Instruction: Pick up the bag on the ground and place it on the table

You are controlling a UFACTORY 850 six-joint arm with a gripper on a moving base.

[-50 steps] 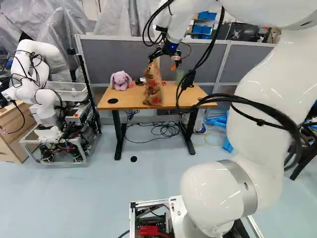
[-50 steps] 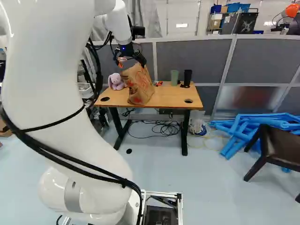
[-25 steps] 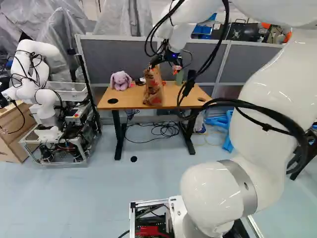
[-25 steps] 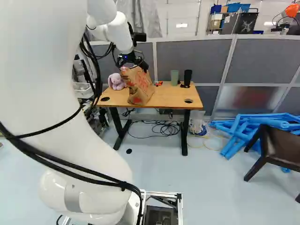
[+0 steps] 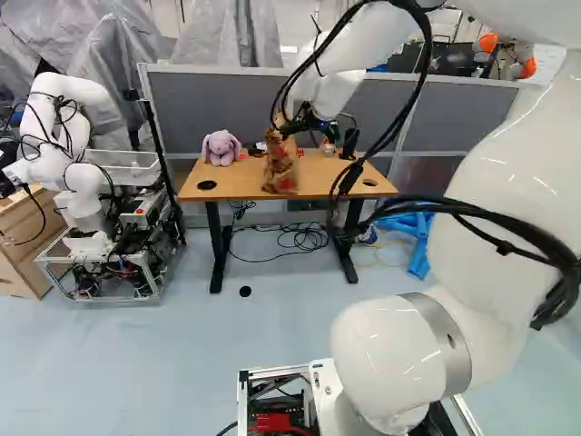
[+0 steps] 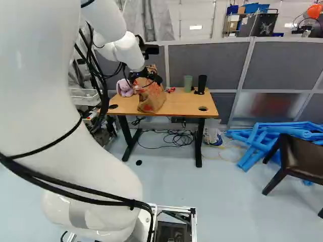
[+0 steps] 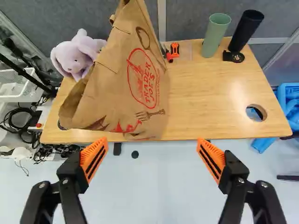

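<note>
In the right base view my gripper is in front of the upper part of the brown paper bag, which stands on the wooden table. Seen from the wrist, the gripper is wide open, with nothing between its orange-padded fingers. The bag is ahead of them, leaning and creased, its base on the tabletop. No finger touches it in that view.
A lilac plush bunny sits beside the bag. Green and black cups stand near the grey partition. Another robot is left of the table; a dark chair stands to the right.
My arm has come lower and drawn back toward the base, its gripper dropping from above the bag's top to in front of it. The bag's lower part has kept its place; the base has not moved.
</note>
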